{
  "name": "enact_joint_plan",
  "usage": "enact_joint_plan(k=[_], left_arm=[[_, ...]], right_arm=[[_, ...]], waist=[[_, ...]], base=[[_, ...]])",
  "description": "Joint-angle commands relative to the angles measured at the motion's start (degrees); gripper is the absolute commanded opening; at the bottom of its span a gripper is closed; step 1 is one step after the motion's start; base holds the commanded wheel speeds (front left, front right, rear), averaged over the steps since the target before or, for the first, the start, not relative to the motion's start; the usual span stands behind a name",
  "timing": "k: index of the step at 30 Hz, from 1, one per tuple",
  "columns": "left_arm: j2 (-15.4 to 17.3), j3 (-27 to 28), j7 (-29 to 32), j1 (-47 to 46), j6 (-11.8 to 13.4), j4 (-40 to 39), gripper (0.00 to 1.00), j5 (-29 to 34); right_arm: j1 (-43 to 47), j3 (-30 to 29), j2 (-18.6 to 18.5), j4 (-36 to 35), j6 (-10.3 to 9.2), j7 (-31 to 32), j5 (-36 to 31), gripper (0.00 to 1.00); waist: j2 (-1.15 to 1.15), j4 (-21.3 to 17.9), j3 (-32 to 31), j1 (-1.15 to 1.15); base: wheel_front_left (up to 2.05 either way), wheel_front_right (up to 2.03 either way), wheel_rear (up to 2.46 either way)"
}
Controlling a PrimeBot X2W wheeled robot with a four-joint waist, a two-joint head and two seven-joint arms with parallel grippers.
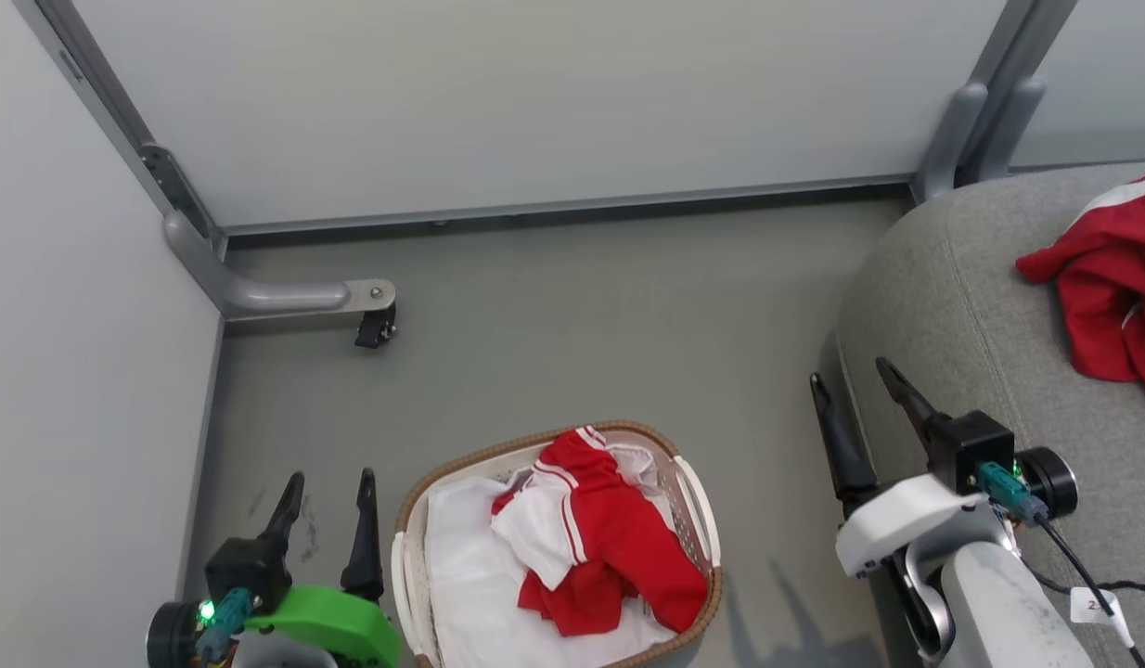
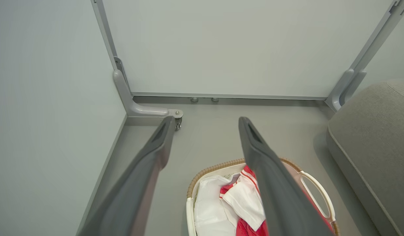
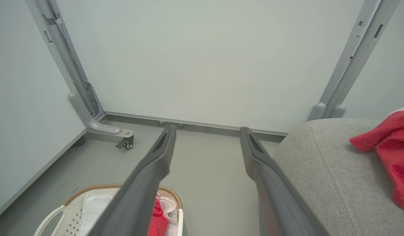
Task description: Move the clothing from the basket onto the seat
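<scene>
1. While my left claw (image 1: 332, 474) hangs at the near left, fingers spread wide and holding nothing, my right claw (image 1: 850, 371) hangs at the right, just as wide and just as empty.
2. Just right of my left claw the basket (image 1: 461, 461) stands on the grey floor (image 1: 582, 325), a red-and-white garment (image 1: 619, 538) heaped on its white liner (image 1: 466, 566).
3. My right claw hovers by the left edge of the seat (image 1: 953, 306); a second red garment (image 1: 1106, 288) lies on it at the far right.
</scene>
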Motion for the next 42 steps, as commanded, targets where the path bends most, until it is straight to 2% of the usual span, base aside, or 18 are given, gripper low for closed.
enact_joint_plan(k=[1,13,31,42], left_arm=[[0.09,-0.72,0.05,-2.22,-0.42,0.44,1.00,-0.92],[0.26,-8.82,0.05,-15.85,-1.36,7.18,1.00,-2.86],[8.21,-25.61,0.04,-32.44,-1.37,18.20,1.00,-12.66],[10.62,-34.72,0.05,-40.03,-1.37,26.95,1.00,-16.64]], right_arm=[[-1.62,0.30,-0.23,-0.69,-0.08,-0.14,0.42,1.00],[-11.19,3.47,-0.19,-7.49,-0.08,-0.14,2.03,1.00],[-19.14,6.22,-0.17,-15.42,-0.08,-0.14,5.14,1.00],[-20.25,6.19,-0.16,-18.65,-0.08,-0.13,5.68,1.00]], waist=[[0.00,-1.87,4.61,0.00],[0.00,-7.86,19.49,0.00],[0.00,-15.61,36.04,0.00],[0.00,-17.80,42.61,0.00]], base=[[0.00,0.00,0.00],[0.00,0.00,0.00],[0.00,0.00,0.00],[0.00,0.00,0.00]])
